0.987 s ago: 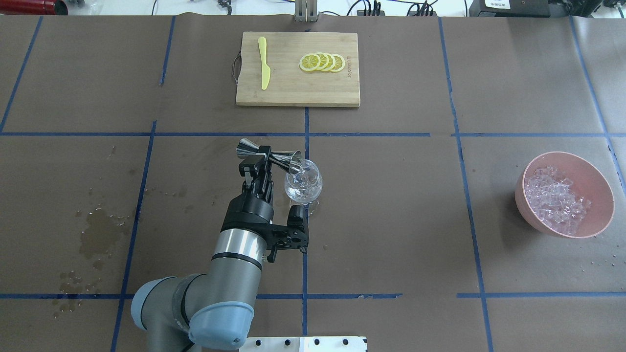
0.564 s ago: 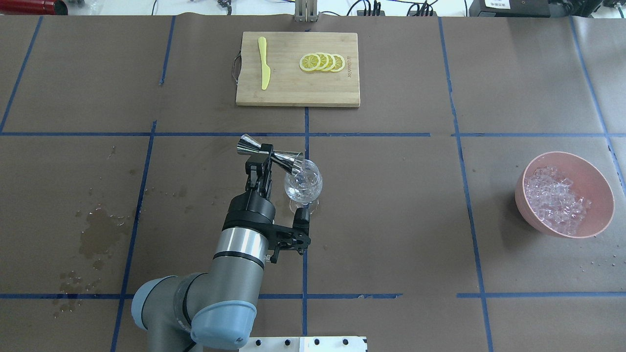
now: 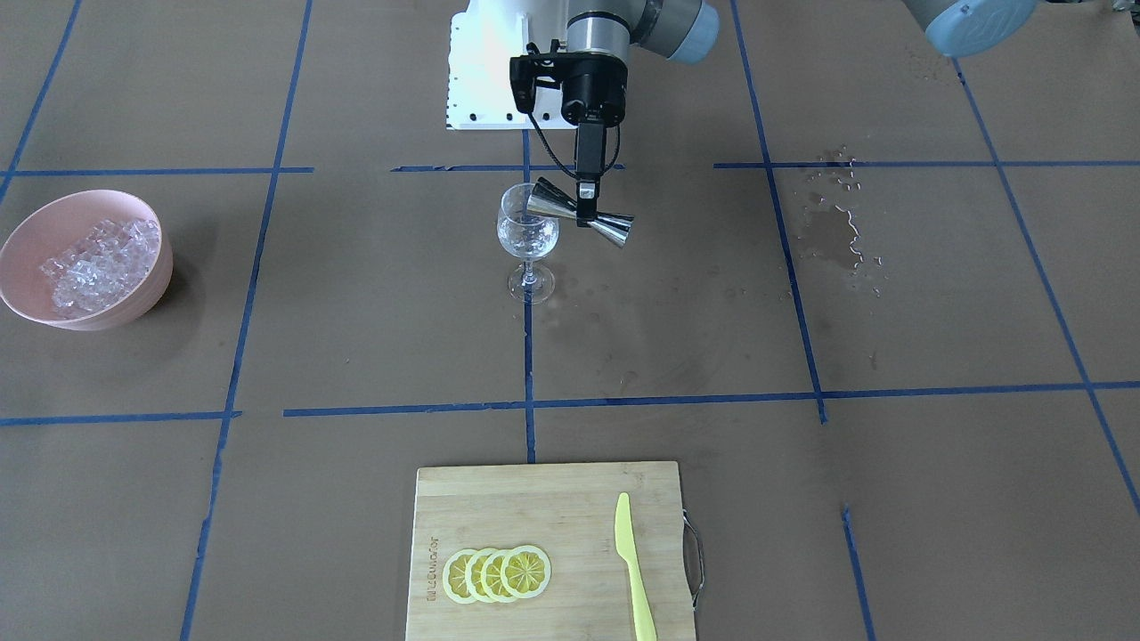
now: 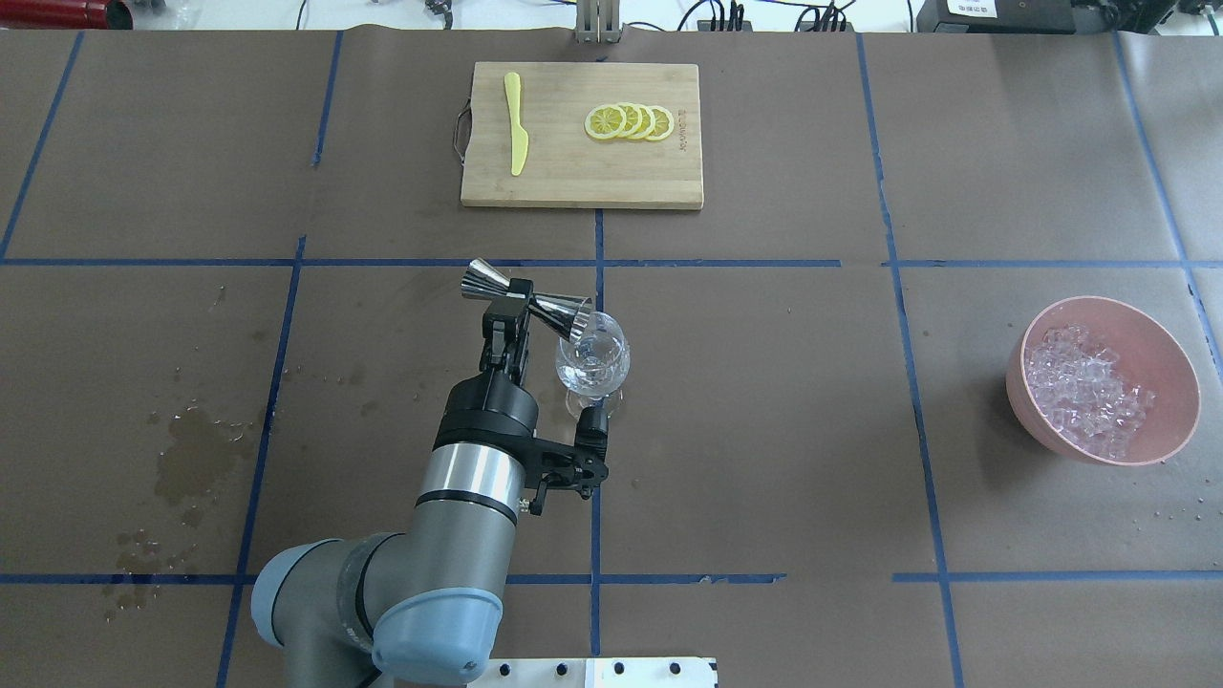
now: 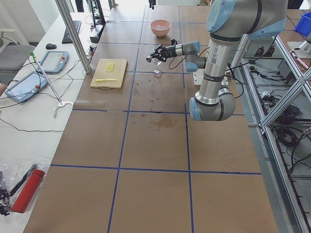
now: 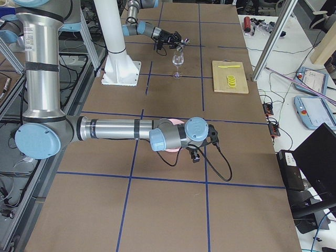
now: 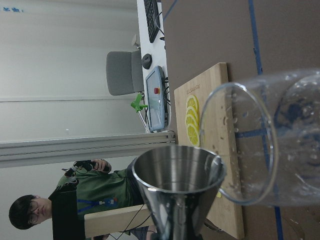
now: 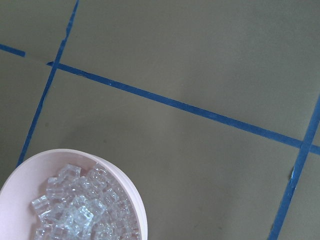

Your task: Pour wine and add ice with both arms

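My left gripper (image 4: 513, 302) is shut on the waist of a steel double-cone jigger (image 4: 554, 313). It holds the jigger tipped with its mouth over the rim of a clear stemmed glass (image 4: 594, 365) at the table's centre. Glints of clear wine (image 3: 527, 239) show in the glass. The left wrist view shows the jigger's mouth (image 7: 175, 172) against the glass rim (image 7: 240, 145). A pink bowl (image 4: 1170, 354) of ice cubes (image 4: 1084, 387) stands at the right. My right arm's wrist (image 6: 195, 132) hovers over it; I cannot tell whether that gripper is open. The right wrist view shows the ice (image 8: 80, 215).
A wooden cutting board (image 4: 583, 177) at the far middle carries lemon slices (image 4: 631, 122) and a yellow knife (image 4: 516, 124). Wet patches (image 4: 191, 459) mark the paper at the near left. A person (image 7: 75, 200) shows beyond the table in the left wrist view.
My left wrist has rolled slightly, tipping the jigger's mouth a little further down into the glass. The glass and the bowl have not moved.
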### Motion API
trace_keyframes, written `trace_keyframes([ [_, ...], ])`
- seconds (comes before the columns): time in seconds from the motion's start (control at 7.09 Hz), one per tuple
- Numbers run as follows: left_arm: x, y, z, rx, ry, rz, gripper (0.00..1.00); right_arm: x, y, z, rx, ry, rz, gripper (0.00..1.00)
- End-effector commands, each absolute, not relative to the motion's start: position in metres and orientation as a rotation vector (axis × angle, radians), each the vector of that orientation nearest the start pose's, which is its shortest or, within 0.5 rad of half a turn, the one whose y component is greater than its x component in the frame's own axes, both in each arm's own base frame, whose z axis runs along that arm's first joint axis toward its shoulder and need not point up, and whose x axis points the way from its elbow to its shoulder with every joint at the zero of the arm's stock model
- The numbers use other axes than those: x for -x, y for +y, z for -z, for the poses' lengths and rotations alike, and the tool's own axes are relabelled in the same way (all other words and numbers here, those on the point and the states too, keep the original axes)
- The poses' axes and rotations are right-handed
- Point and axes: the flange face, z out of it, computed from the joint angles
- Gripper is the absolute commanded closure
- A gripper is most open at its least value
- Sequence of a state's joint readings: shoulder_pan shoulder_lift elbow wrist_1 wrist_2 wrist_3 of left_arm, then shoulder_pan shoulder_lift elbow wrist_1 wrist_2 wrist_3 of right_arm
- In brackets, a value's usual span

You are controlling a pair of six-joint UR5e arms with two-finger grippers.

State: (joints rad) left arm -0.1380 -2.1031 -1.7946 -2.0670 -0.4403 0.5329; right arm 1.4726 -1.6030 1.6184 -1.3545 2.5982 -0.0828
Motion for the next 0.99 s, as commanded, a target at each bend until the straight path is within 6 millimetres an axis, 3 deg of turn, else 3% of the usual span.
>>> trace_keyframes([
  [0.0,-0.532,-0.299,-0.174,-1.453,-0.392,-0.892,1.00,0.000,-0.490,-0.608,-0.205,-1.028,0.284,0.00],
  [0.14,-0.513,-0.298,-0.157,-1.480,-0.348,-0.840,1.00,0.000,-0.490,-0.608,-0.205,-1.028,0.284,0.00],
  [0.42,-0.503,-0.301,-0.156,-1.494,-0.249,-0.724,1.00,0.000,-0.490,-0.608,-0.204,-1.028,0.285,0.00],
  [0.56,-0.501,-0.301,-0.163,-1.492,-0.157,-0.626,1.00,0.000,-0.490,-0.608,-0.204,-1.028,0.285,0.00],
  [0.7,-0.489,-0.299,-0.185,-1.485,0.035,-0.420,1.00,0.000,-0.492,-0.605,-0.210,-1.023,0.285,0.00],
  [0.85,-0.481,-0.298,-0.201,-1.491,0.144,-0.319,1.00,0.000,-0.495,-0.599,-0.194,-1.024,0.240,0.00],
])
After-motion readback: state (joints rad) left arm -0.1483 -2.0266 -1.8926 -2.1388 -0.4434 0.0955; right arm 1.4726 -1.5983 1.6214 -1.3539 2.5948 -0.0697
